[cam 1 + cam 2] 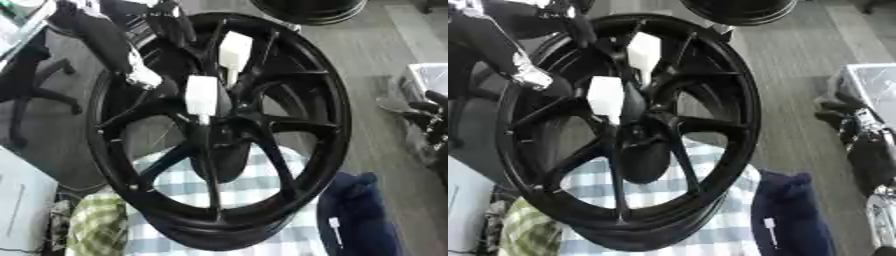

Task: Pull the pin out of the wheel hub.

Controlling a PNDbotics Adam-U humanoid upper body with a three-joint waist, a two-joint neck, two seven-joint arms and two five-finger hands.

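Upper left of the frame, the left hand [149, 75] is at the wheel's upper spokes, grasp unclear; no pin is discernible.

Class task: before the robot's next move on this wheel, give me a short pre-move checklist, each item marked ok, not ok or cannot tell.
1. Wheel hub in view: ok.
2. Black wheel propped up on the checked cloth: ok.
3. Pin identified: cannot tell; two white blocks sit on the spokes.
4. Left hand at the upper spokes: ok.
5. Left hand's hold on anything: cannot tell.
6. Right hand near the hub: not ok, it is at the right edge.
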